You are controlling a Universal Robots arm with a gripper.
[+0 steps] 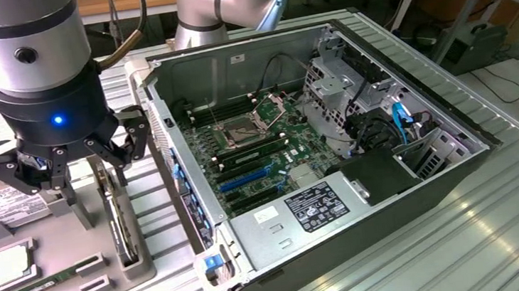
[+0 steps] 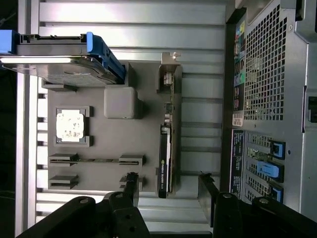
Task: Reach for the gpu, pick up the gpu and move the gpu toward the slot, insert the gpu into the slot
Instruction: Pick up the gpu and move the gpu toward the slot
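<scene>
The gpu (image 1: 117, 216) is a thin dark card standing on edge in a grey holder on the fixture plate, at the exterior view's left of the open computer case. In the wrist view the gpu (image 2: 166, 148) shows edge-on, its metal bracket (image 2: 168, 74) at one end. My gripper (image 1: 76, 170) hangs open above the plate, a little over the card and holding nothing. In the wrist view the gripper (image 2: 169, 187) has one finger on each side of the card's line. The blue slot (image 1: 242, 180) lies on the green motherboard inside the case.
The grey fixture plate (image 1: 64, 250) also carries a hard drive (image 1: 8, 205), a processor chip (image 1: 9, 262) and a memory stick (image 1: 39, 284). The case wall (image 1: 169, 147) rises close beside the card. The case's back panel (image 2: 277, 74) shows in the wrist view.
</scene>
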